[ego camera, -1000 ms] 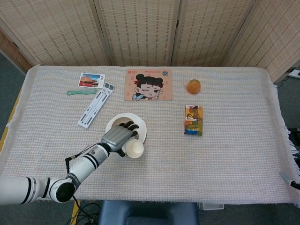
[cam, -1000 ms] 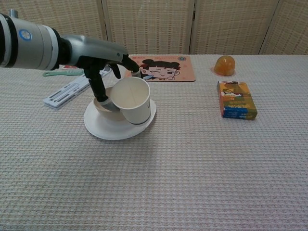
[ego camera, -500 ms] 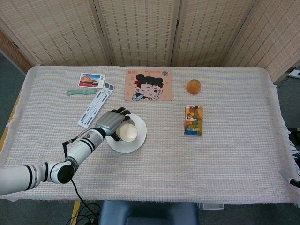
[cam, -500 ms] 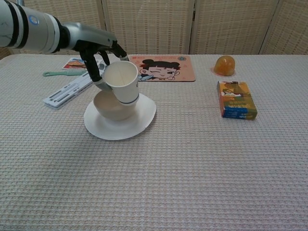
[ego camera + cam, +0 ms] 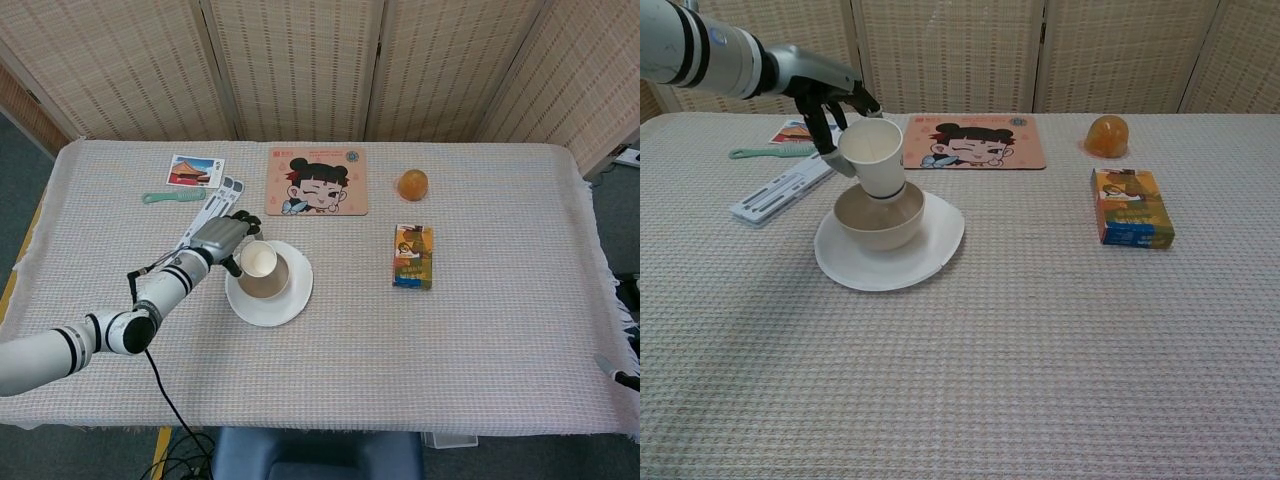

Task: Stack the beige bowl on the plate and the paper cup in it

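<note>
Left hand (image 5: 830, 115) grasping the paper cup (image 5: 874, 158) from its left side, fingers wrapped around the upper wall just below the rim; the cup is tilted slightly, mouth up, its base inside the beige bowl (image 5: 879, 215). Whether the base touches the bowl's floor cannot be told. In the head view the same left hand (image 5: 218, 240) lies at the left edge of the cup (image 5: 258, 260), which sits over the rear-left part of the bowl (image 5: 268, 279). The bowl stands upright on the white plate (image 5: 930, 252), set towards the plate's left half; the plate (image 5: 295, 300) lies flat on the bench (image 5: 500, 340), which is covered with a pale woven cloth. The right hand shows only at the right edge of the head view.

Other items on the bench: a cartoon mat (image 5: 317, 181) at the rear centre; an orange round object (image 5: 412, 184) to its right; a colourful box (image 5: 413, 256) lying flat in front of that object, well apart from the plate; a white folding stand (image 5: 203, 223) just behind the left hand; a green comb (image 5: 172, 197) and a picture card (image 5: 195, 170) at the rear left. A woven folding screen (image 5: 320, 60) stands behind the bench
</note>
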